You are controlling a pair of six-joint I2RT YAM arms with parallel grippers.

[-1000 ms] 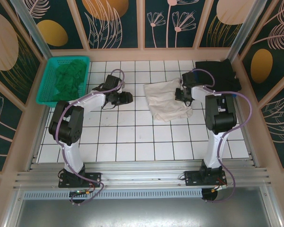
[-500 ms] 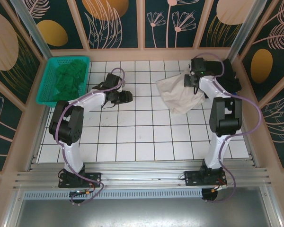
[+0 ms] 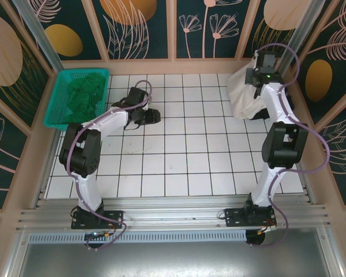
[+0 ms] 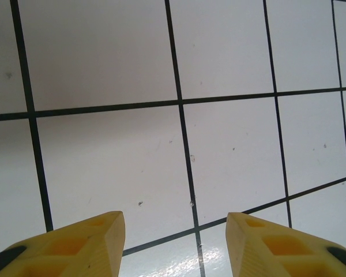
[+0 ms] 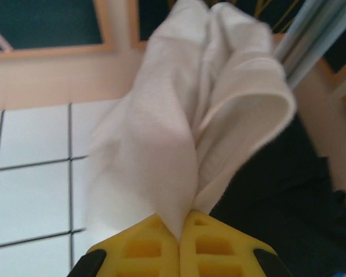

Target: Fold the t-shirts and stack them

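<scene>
The cream-white t-shirt [image 3: 242, 95] hangs bunched from my right gripper [image 3: 256, 81] at the back right corner. In the right wrist view the yellow fingers [image 5: 144, 245] are pinched together on a fold of that white t-shirt [image 5: 179, 133], with my right gripper [image 5: 180, 228] shut on it. Under the hanging cloth lies the black t-shirt [image 5: 288, 190], its edge [image 3: 257, 114] peeking out on the table. The dark green t-shirt [image 3: 83, 95] is crumpled in the teal basket [image 3: 52, 112]. My left gripper [image 3: 153, 116] hovers open over bare tile, nothing between its fingers [image 4: 81, 242].
The teal basket stands at the back left against the wall. Wooden-framed wall panels close in the table at the back and both sides, close behind my right gripper. White tiles [image 3: 184, 156] spread across the middle and front.
My right gripper has lifted the white t-shirt off the middle of the table and carried it back and right, above the black one. The left arm has barely moved.
</scene>
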